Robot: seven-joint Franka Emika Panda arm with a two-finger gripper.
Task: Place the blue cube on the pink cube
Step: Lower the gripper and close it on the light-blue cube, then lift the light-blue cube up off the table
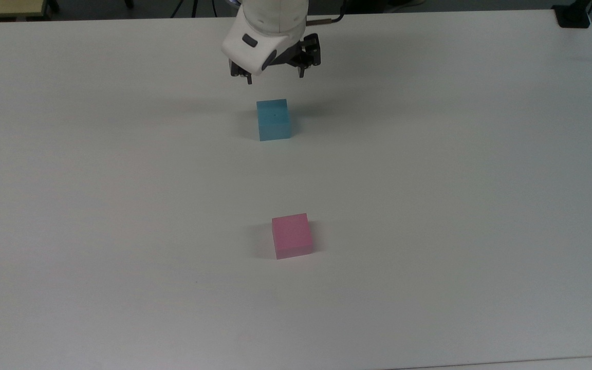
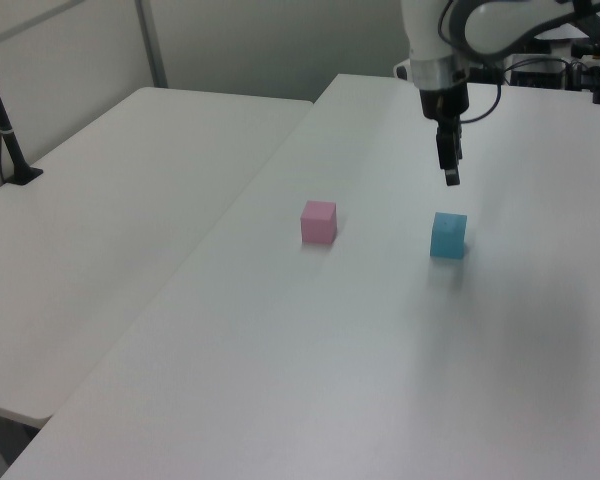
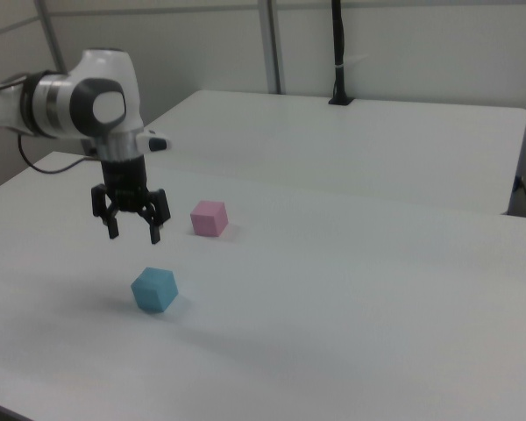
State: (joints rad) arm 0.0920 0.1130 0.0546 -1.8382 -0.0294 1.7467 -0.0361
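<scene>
— Top view: is any writing seen?
— No writing can be read; a tiny dark dot is seen on the blue cube (image 1: pixel 274 119), which sits on the white table (image 1: pixel 429 205).
— How is the gripper (image 1: pixel 274 78) held?
— It is pointed downward with fingers spread apart, empty, hung above the blue cube. The pink cube (image 1: pixel 292 236) is set well apart, toward the top view's bottom.

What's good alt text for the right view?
A white robot arm holds its gripper, jaws open, above a blue cube on a white table. A pink cube sits apart, farther back and toward the right view's right.
</scene>
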